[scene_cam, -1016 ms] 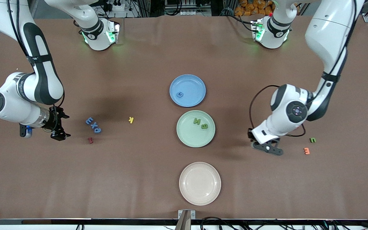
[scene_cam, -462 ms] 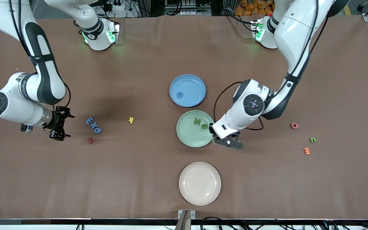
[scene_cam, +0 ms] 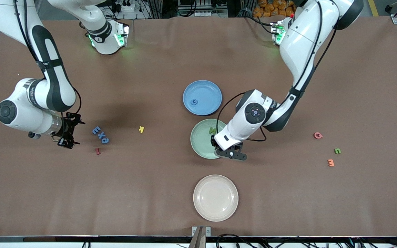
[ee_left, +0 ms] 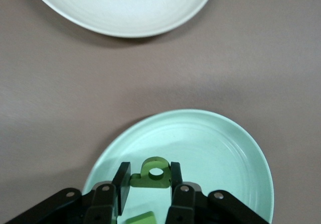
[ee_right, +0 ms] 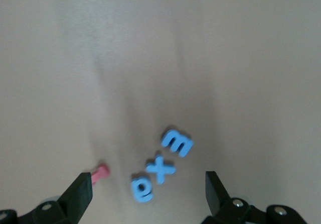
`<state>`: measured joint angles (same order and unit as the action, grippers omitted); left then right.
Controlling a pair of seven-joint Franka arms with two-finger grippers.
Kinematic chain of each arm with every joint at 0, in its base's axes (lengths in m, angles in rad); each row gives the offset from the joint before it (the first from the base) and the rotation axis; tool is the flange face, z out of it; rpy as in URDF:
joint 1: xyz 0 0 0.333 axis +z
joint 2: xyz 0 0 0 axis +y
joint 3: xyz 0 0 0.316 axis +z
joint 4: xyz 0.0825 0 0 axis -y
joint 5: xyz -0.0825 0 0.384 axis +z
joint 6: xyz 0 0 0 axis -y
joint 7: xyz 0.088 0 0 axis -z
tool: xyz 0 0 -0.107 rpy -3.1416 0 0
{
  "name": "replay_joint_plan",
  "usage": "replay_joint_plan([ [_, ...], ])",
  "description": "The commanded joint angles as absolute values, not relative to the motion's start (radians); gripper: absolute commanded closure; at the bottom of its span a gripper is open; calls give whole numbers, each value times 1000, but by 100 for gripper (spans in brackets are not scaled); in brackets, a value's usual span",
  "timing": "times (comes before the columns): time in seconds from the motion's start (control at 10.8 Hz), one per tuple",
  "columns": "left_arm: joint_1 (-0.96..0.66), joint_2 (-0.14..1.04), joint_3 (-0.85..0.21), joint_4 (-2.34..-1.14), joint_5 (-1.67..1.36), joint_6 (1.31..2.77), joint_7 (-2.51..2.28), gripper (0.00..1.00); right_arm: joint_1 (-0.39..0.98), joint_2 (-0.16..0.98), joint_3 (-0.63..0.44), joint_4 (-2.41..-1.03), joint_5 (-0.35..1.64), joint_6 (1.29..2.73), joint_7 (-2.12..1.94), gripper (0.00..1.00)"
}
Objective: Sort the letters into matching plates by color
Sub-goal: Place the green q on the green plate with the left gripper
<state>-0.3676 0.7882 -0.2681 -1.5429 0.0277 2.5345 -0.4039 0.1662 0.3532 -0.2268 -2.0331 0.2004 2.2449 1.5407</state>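
A green letter (ee_left: 154,174) sits pinched between the fingers of the left claw (scene_cam: 226,151), which hangs over the green plate (scene_cam: 200,144) at the edge of it nearest the front camera. The clenched grip on the piece, held above the plate of its own colour, suggests it is about to be dropped there. Another green letter (scene_cam: 212,130) already lies in that plate, and the left wrist view shows the corner of one more green piece (ee_left: 140,218) just under the claw. The blue plate (scene_cam: 202,97), farther from the camera, holds one blue letter (scene_cam: 194,101); the cream plate (scene_cam: 215,197), nearest the camera, holds nothing.

Toward the right arm's end of the desk (scene_cam: 150,189) three blue letters (scene_cam: 101,134) lie bunched together, with a dark red letter (scene_cam: 97,151) just nearer the camera and a yellow letter (scene_cam: 141,129) between them and the plates. The right claw (scene_cam: 68,135) hovers beside the blue group, fingers spread wide and holding nothing, probably lining up a pick.

Toward the left arm's end, a pink letter (scene_cam: 318,135), a green one (scene_cam: 337,151) and an orange one (scene_cam: 331,162) are unsorted.
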Motion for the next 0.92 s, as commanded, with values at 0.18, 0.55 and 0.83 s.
replay_joint_plan([
  [0.18,-400,804,-242,-1520,15,2542,-515,1,166,344,-225,-2126,189,2267,1321,0],
  [0.55,-336,761,-250,-1526,17,2531,-517,0,172,344,-225,-2125,189,2266,1220,0],
  [0.83,-270,694,-230,-1548,38,2332,-512,0,172,353,-224,-2126,189,2276,1164,0],
])
